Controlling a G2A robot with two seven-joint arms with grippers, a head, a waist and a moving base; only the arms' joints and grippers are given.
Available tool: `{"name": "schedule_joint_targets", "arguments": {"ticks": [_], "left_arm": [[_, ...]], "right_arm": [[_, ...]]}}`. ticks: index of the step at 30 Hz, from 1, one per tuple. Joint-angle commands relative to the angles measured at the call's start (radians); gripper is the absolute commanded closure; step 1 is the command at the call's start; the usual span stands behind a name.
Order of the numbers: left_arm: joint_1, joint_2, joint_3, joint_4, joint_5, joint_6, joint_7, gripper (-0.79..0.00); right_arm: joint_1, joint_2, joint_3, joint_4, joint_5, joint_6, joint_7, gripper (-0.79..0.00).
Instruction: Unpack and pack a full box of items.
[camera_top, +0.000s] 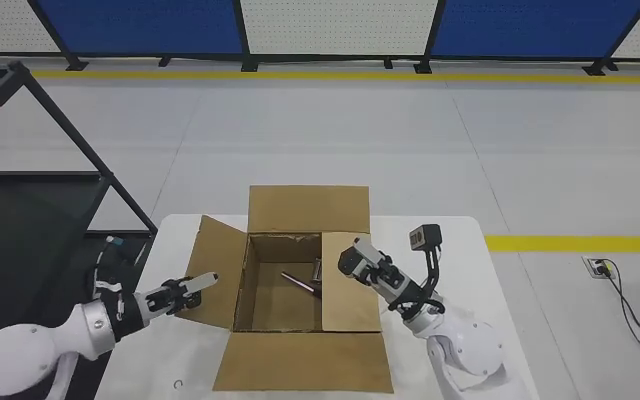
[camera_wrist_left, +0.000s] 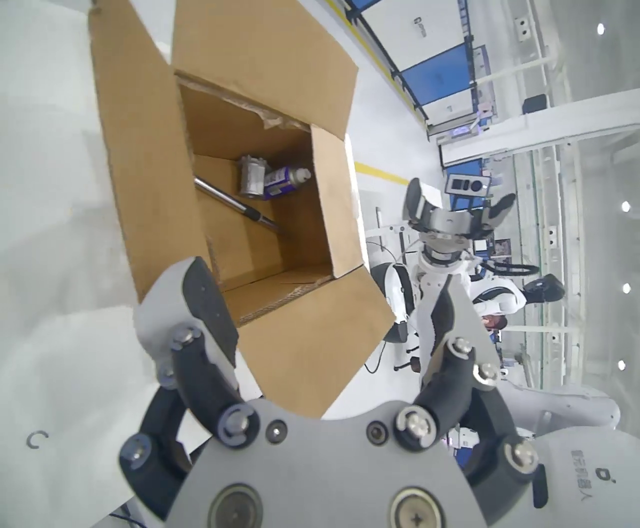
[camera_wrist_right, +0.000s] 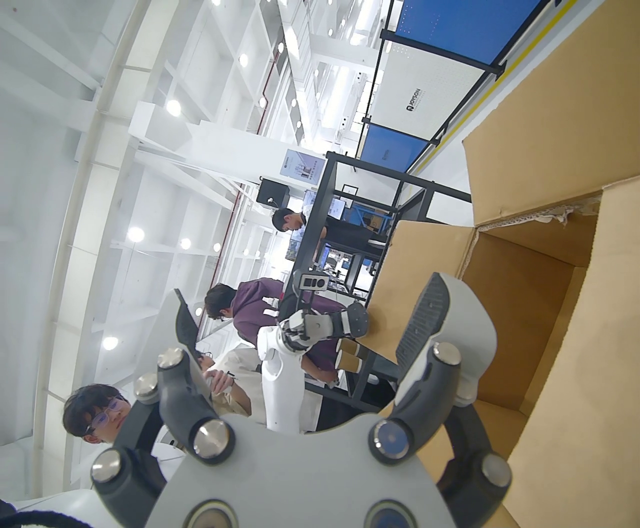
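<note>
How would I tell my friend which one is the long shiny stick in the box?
Find the open cardboard box on the white table. On its floor the stick lies slanted, near a purple spray can and a grey canister. It alone is long, thin and silvery; the others are short and stubby.

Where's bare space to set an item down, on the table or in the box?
Bare table lies at the far-right corner, past the right flap of the box, and at the front-left corner beside a small ring. Inside, the near-left floor is free; the rod and spray can crowd the far-right corner.
</note>
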Motion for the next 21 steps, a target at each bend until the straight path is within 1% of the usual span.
{"name": "schedule_joint_targets", "arguments": {"ticks": [1, 3, 8, 11, 16, 21], "left_arm": [[-0.019, 0.001, 0.030, 0.049, 0.022, 0.012, 0.016, -0.785], [-0.029, 0.000, 0.053, 0.086, 0.047, 0.025, 0.056, -0.785], [-0.046, -0.008, 0.118, 0.177, 0.032, 0.038, 0.122, -0.785], [-0.056, -0.013, 0.156, 0.224, 0.014, 0.030, 0.154, -0.785], [-0.071, -0.023, 0.197, 0.280, -0.045, 0.008, 0.199, -0.785], [-0.090, -0.031, 0.231, 0.320, -0.090, -0.021, 0.217, -0.785]], "right_arm": [[-0.015, 0.003, 0.007, -0.011, 0.001, -0.004, -0.002, -0.785], [-0.026, 0.006, 0.009, -0.021, 0.001, -0.005, -0.007, -0.785], [-0.039, 0.011, 0.013, -0.045, -0.003, -0.018, -0.021, -0.785], [-0.037, 0.014, 0.012, -0.054, 0.000, -0.035, -0.020, -0.785], [-0.026, 0.017, 0.003, -0.060, -0.001, -0.037, -0.022, -0.785], [-0.016, 0.021, -0.003, -0.058, 0.000, -0.031, -0.024, -0.785]]}}
